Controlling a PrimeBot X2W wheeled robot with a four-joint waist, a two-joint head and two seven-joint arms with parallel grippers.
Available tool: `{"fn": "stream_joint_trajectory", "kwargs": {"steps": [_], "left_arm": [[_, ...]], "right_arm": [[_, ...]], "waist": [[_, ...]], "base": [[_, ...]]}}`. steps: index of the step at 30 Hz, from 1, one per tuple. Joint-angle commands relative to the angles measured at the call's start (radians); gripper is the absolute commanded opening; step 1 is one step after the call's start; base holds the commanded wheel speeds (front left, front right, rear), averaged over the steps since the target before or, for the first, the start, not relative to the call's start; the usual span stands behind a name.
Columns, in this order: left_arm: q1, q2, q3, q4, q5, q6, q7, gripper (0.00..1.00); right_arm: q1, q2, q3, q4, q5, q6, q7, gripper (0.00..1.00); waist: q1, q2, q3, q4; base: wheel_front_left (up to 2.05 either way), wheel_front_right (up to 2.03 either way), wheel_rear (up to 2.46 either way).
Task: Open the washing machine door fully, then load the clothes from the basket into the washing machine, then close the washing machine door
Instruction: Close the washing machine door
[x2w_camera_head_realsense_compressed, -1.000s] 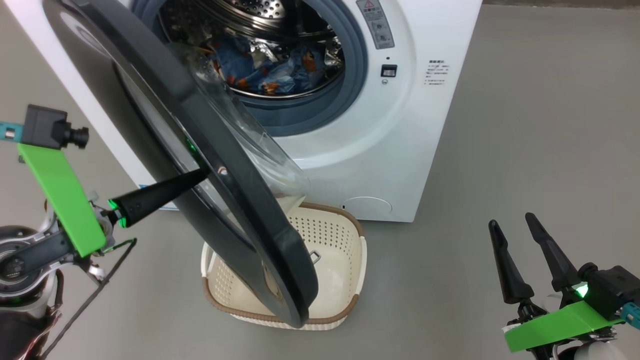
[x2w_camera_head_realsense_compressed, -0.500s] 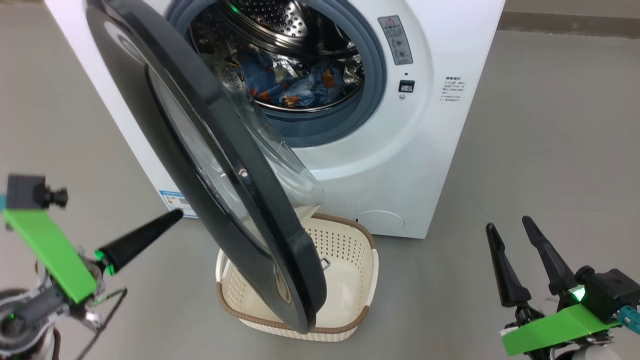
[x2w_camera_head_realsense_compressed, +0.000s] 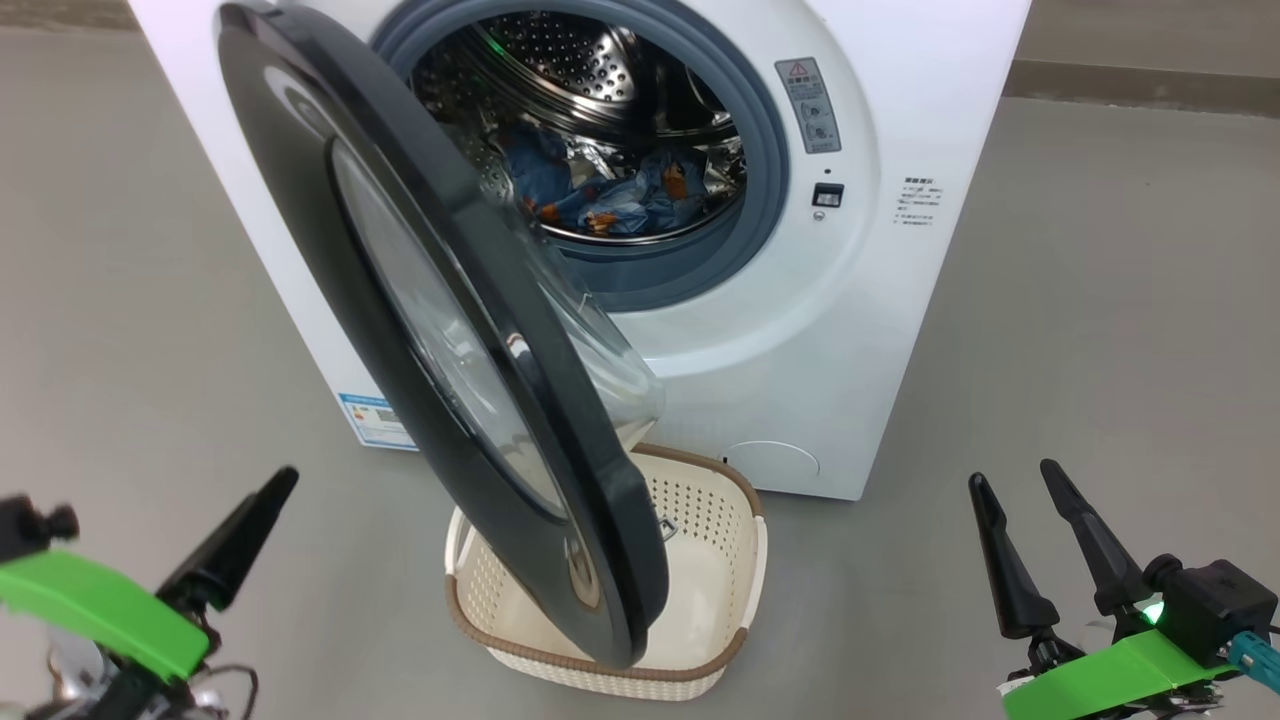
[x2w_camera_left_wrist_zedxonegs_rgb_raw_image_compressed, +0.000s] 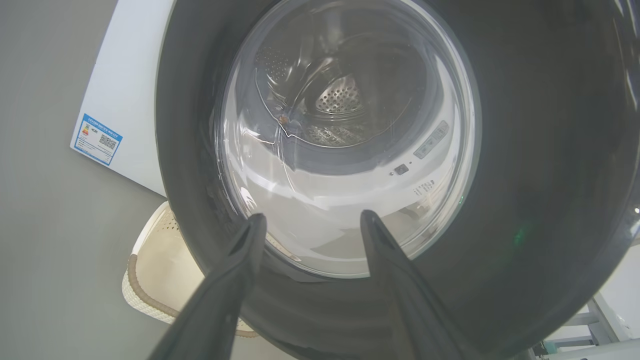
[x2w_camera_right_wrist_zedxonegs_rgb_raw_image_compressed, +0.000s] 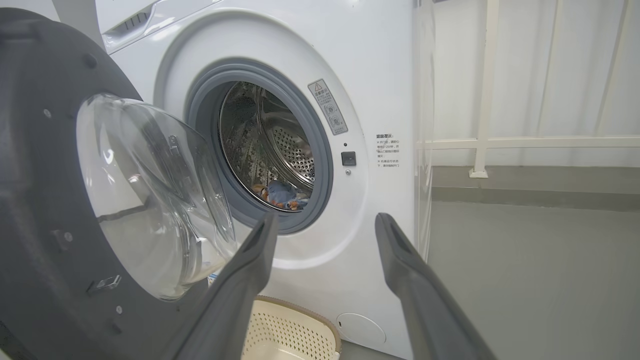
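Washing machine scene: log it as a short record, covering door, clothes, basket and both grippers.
Door: washing machine door partly open, hanging over the basket
Load: clothes inside the washing machine
Basket: on the floor, visible part empty
Left gripper: open, empty, facing the door's outside
Right gripper: open, empty

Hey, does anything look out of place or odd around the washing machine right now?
Only the washing machine door: it stands half open, its lower edge hanging over the basket, which looks empty. The clothes lie inside the washing machine. Nothing looks spilled or damaged.
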Motion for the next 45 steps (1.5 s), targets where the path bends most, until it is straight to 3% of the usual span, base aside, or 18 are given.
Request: {"fn": "stream_joint_trajectory", "kwargs": {"steps": [1, 14, 23, 28, 33, 38, 45], "left_arm": [[-0.016, 0.030, 0.035, 0.001, 0.010, -0.007, -0.037, 1.00], [0.056, 0.025, -0.051, 0.077, 0.026, -0.007, -0.309, 1.00], [0.076, 0.064, -0.195, 0.146, 0.190, -0.007, -0.609, 1.00], [0.061, 0.064, -0.239, 0.213, 0.330, -0.007, -0.674, 1.00], [0.054, 0.029, -0.149, 0.222, 0.550, -0.006, -0.676, 1.00], [0.089, -0.056, -0.021, 0.179, 0.824, -0.002, -0.677, 1.00], [0.131, -0.143, 0.086, 0.115, 1.038, -0.005, -0.677, 1.00]], "right_arm": [[-0.006, -0.011, 0.021, -0.021, 0.005, 0.006, -0.008, 1.00], [0.007, -0.007, 0.016, -0.010, 0.006, 0.006, -0.008, 1.00], [0.004, -0.004, 0.014, -0.005, 0.007, 0.006, -0.008, 1.00], [0.004, -0.003, 0.012, -0.005, 0.007, 0.006, -0.008, 1.00], [0.003, -0.003, 0.008, -0.006, 0.006, 0.006, -0.008, 1.00], [0.001, -0.005, 0.007, -0.006, 0.006, 0.006, -0.008, 1.00], [-0.003, -0.008, 0.012, -0.005, 0.007, 0.006, -0.008, 1.00]], "waist": [[0.0001, -0.0001, -0.004, 0.005], [0.0001, -0.0001, -0.010, 0.028], [0.0001, -0.0001, -0.012, 0.039], [0.0001, -0.0001, -0.013, 0.046], [0.0001, -0.0001, -0.011, 0.053], [0.0001, -0.0001, -0.011, 0.058], [0.0001, -0.0001, -0.009, 0.057]], "base": [[0.00, 0.00, 0.00], [0.00, 0.00, 0.00], [0.00, 0.00, 0.00], [0.00, 0.00, 0.00], [0.00, 0.00, 0.00], [0.00, 0.00, 0.00], [0.00, 0.00, 0.00]]}}
